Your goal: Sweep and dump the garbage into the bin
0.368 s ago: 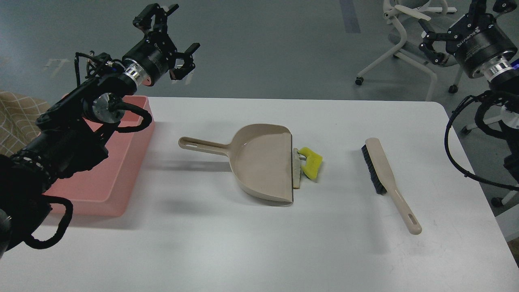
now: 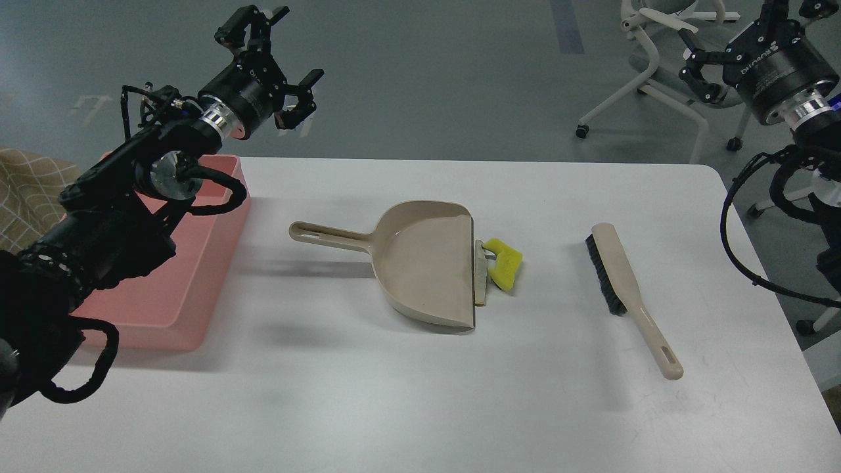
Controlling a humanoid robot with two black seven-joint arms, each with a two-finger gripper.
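Lying just beside the straight front edge of the beige dustpan (image 2: 424, 263), the garbage is in the middle of the white table (image 2: 420, 394): you see the yellow sponge piece (image 2: 504, 259) and, between it and the dustpan lip, the thin beige clip with a metal spring. The pink bin (image 2: 197, 289) sits at the table's left end, well apart from them. A beige brush (image 2: 624, 289) lies to the right. Your left gripper (image 2: 272, 62) hangs above the bin's far corner with fingers spread wide, holding nothing. Your right gripper (image 2: 736, 33) is raised off the table, partly cut off; I cannot tell its opening.
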